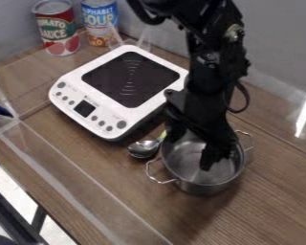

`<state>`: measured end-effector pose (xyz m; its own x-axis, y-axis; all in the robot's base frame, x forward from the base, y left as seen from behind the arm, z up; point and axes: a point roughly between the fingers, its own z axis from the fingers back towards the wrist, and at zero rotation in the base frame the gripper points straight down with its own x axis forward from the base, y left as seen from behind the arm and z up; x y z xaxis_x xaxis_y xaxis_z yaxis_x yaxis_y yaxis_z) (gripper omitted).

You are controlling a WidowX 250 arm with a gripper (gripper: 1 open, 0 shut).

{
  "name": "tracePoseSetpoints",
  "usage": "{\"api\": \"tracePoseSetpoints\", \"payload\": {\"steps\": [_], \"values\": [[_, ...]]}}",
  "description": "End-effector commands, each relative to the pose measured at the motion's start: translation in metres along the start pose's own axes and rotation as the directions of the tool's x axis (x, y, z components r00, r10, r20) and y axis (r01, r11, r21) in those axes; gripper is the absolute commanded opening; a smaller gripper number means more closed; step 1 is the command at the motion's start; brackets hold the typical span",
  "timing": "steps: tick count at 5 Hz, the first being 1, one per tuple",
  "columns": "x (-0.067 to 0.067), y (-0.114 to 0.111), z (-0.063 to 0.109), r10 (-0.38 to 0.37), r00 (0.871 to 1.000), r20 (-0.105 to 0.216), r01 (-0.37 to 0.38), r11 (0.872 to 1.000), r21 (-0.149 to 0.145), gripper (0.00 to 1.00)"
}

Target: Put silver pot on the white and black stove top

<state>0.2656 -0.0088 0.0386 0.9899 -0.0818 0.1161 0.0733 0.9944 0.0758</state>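
Spread wide, as far as the view showed, the black jaws hung over and partly within the mouth of the silver pot, with nothing visibly gripped between them. Whether a fingertip touched the steel could not be told. The pot stood upright on the wooden tabletop beneath the jaws, its loop handles jutting out to either side; such a low reach into the mouth probably served to push the pot from within, toward the stove, with both fingers inside the wall.

Just beside the pot, on the stove side of the jaws, lay a metal spoon, near enough that a sideways drag might have nudged it. Beyond the spoon sat the white and black stove top, its dark cooking square facing up, ready to receive the pot. Farthest from the jaws, the tomato sauce can and the alphabet soup can stood behind the stove, seemingly out of the carrying path.
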Motion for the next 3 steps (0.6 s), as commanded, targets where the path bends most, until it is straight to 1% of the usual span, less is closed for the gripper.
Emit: {"api": "tracePoseSetpoints", "payload": {"steps": [1,3], "values": [[0.004,0.011,0.007,0.023,0.999,0.041,-0.023,1.0,0.015,1.0],[0.016,0.008,0.005,0.005,0.999,0.046,-0.006,1.0,0.018,1.0]]}}
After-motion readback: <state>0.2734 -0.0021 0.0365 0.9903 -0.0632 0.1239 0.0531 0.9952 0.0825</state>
